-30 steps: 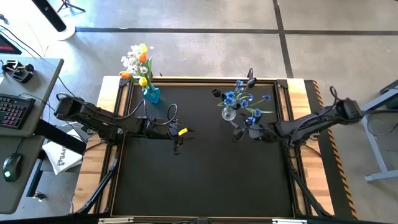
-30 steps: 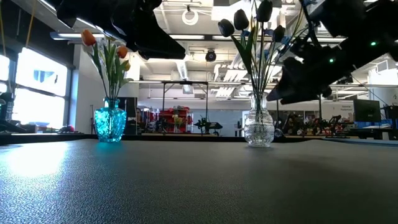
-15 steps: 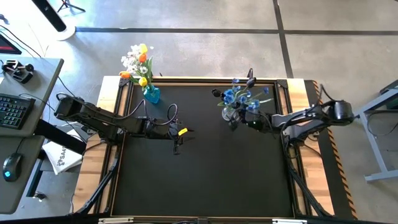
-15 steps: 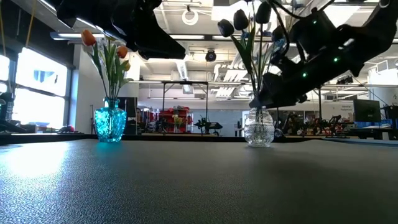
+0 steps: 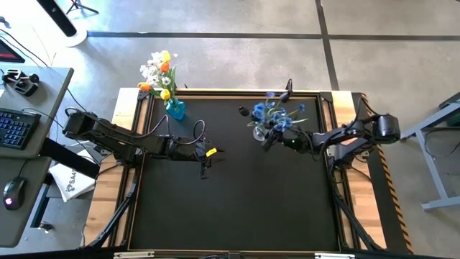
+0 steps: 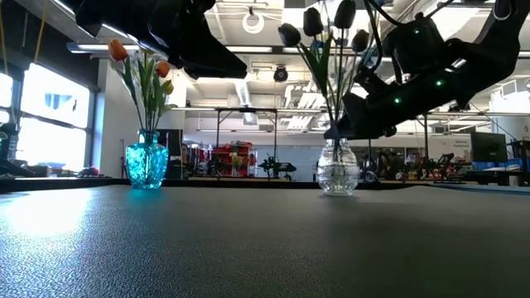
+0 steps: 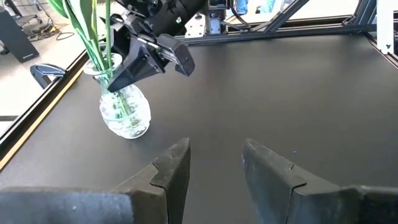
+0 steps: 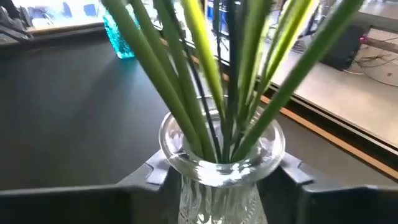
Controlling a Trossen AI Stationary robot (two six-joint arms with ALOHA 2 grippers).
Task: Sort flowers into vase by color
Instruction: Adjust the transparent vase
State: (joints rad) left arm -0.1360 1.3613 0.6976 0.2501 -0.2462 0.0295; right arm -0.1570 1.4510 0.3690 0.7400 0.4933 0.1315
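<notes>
A clear glass vase (image 5: 260, 133) stands on the black mat on its base and holds blue sprays and dark tulips (image 5: 277, 109) by their green stems (image 8: 205, 81). A blue glass vase (image 5: 175, 109) at the far left corner holds white, orange and yellow flowers (image 5: 159, 72). My right gripper (image 5: 267, 139) reaches in from the right at the clear vase's neck and is shut on it. My left gripper (image 5: 205, 167) hangs open above the mat left of centre, holding nothing. My right gripper has the clear vase's neck (image 8: 181, 180) just under the rim, between its two fingers (image 8: 152, 174), one on each side. The fingers come level from the table's right. The vase stands upright with its base (image 6: 335, 190) on the mat.
A raised wooden frame (image 5: 215, 92) edges the mat. The mat's near half (image 5: 237, 208) lies open. A desk with a keyboard (image 5: 14, 126) and mouse stands off the left side. The room beyond shows racks and equipment in the low view.
My right gripper has moved toward the table's far-left, up to the clear vase, and taken its neck. The vase, still upright with its flowers, has then slid a little toward the table's left.
</notes>
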